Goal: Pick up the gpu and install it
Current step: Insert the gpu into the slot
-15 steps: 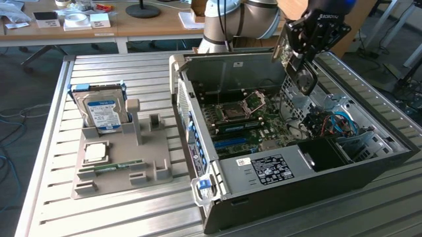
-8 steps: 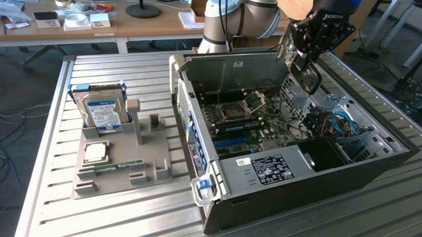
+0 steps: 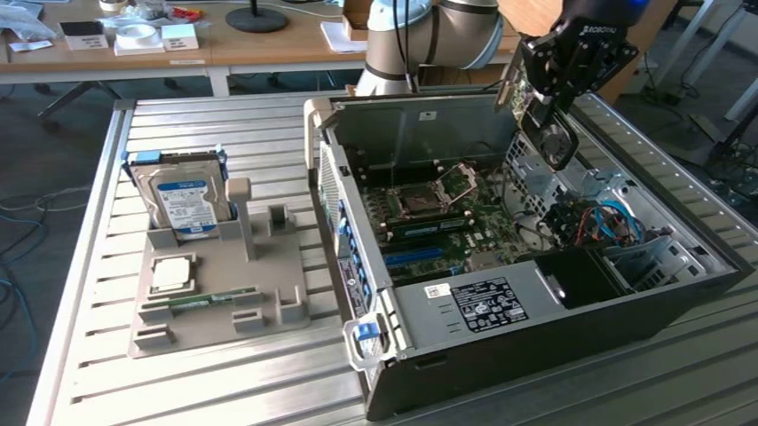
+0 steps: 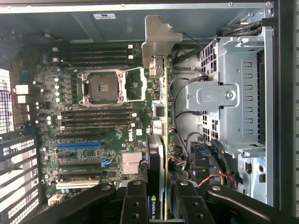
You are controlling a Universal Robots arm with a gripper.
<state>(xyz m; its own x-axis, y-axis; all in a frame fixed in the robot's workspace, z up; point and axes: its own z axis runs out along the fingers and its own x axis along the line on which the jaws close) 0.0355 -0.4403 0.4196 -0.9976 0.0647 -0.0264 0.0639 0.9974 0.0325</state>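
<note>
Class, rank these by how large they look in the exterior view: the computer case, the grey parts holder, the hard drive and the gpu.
1. computer case
2. grey parts holder
3. hard drive
4. gpu, which is raised and seen at an angle, so its place below the hard drive is unsure.

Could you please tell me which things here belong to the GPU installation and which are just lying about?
In the job: gpu, held in the gripper; open computer case; motherboard.
Lying about: hard drive; memory stick; silver square chip; grey holder tray.
</note>
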